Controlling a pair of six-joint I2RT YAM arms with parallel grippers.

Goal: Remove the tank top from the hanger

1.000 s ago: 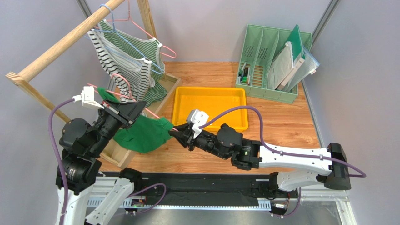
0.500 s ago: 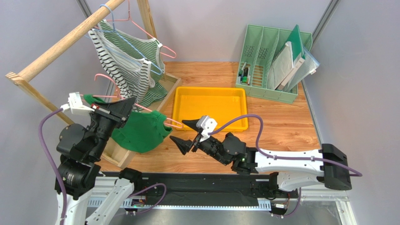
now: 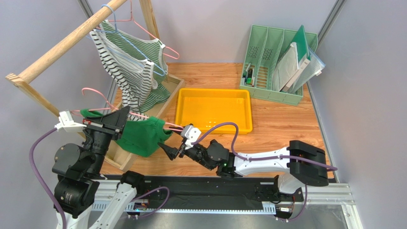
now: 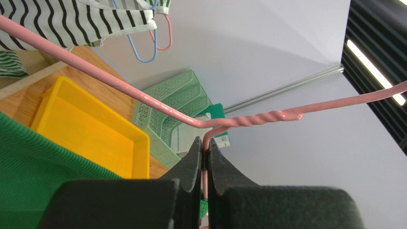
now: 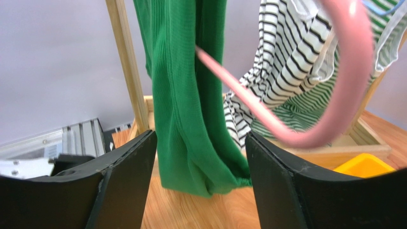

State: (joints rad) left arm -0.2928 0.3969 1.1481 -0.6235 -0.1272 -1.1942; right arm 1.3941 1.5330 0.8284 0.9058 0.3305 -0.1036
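1. Left gripper point(image 3: 123, 114): jaws pressed together on the pink hanger point(image 3: 98, 91). In the left wrist view they pinch its wire just below the twisted neck.
2. Right gripper point(image 3: 172, 146): jaws spread wide, nothing clamped. In the right wrist view the hanging edge of the green tank top point(image 3: 141, 136) sits in the gap ahead of the fingers point(image 5: 122, 176). Cannot tell whether cloth and fingers touch.
3. Green tank top: draped on the pink hanger, hanging in the air between the 2 grippers, over the near-left part of the table point(image 3: 291, 124). 1 end of the hanger pokes out of the cloth toward the right gripper.
4. Left arm: raised at the near-left corner, wrist lifted and pointing right.
5. Right arm: stretched low along the front edge from its base at the right, wrist pointing left at the garment.
6. Surface: wood-grain table. A yellow tray point(image 3: 213, 90) sits mid-table, and a green file organizer point(image 3: 260, 71) holding folders stands at the back right.
7. Back left: a slanted wooden rail point(image 3: 62, 43) carries 2 striped tops point(image 3: 129, 62) on wire hangers. Plain grey walls surround the cell.
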